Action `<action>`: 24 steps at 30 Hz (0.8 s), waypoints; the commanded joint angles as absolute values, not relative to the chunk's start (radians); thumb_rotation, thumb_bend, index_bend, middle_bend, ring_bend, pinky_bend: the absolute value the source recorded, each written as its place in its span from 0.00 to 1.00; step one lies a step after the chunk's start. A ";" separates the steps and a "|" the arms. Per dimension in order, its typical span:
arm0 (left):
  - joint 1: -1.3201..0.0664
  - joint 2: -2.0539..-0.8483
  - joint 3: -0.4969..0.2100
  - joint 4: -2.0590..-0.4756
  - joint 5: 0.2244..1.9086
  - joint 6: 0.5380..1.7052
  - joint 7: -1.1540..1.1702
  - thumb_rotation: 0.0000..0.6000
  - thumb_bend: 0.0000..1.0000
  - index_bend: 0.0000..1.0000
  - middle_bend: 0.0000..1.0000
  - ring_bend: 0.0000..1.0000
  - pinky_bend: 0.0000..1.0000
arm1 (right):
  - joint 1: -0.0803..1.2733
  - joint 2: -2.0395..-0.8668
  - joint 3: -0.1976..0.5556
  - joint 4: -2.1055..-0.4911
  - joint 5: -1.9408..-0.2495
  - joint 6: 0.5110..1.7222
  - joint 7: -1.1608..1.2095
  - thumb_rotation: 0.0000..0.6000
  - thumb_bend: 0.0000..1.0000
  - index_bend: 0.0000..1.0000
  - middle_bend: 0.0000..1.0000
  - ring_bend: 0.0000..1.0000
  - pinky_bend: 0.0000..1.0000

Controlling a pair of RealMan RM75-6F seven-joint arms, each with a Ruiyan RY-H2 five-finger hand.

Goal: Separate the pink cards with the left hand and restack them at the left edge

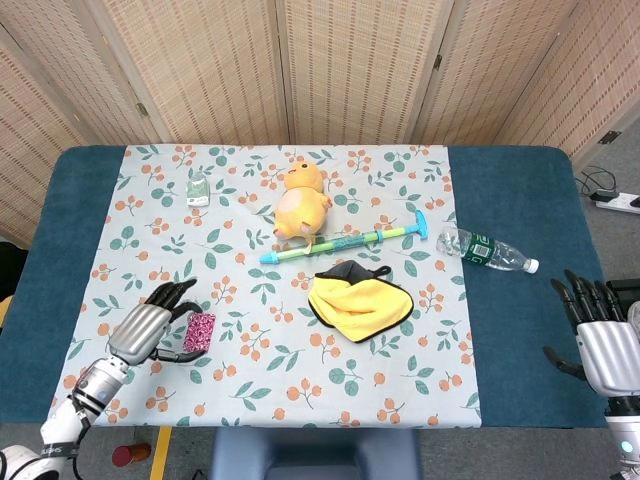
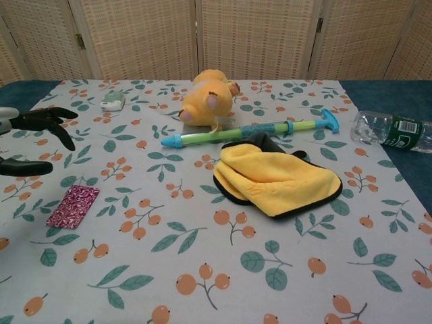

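Hovered left hand [image 1: 150,325] at nine o'clock of pink cards [image 1: 199,331], just beside, fingers spread and empty, presumably poised to fan the stack. Kept right hand [image 1: 605,345] well apart, open, idle.

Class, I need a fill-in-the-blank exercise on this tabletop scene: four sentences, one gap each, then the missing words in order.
1. The left hand, its fingers spread, is next to the ______ cards.
2. The cloth with the dark edging is ______.
3. The plastic bottle lies on its ______ on the blue table.
4. The plush toy sits just behind the green and blue ______.

Missing words: pink; yellow; side; water squirter
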State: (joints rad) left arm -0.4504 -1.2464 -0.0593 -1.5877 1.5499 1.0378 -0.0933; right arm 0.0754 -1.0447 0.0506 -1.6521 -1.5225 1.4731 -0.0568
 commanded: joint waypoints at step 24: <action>-0.505 -1.408 0.017 -1.418 1.488 0.939 0.007 0.37 0.14 0.34 0.00 0.00 0.00 | 0.088 -1.057 0.053 -1.647 -1.510 1.451 -0.060 1.00 0.23 0.00 0.00 0.00 0.00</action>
State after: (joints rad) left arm -0.5039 -1.4073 0.0159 -1.4188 1.4890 0.9404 0.0062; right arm 0.0878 -1.0567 0.0529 -1.6472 -1.5096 1.4513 -0.0601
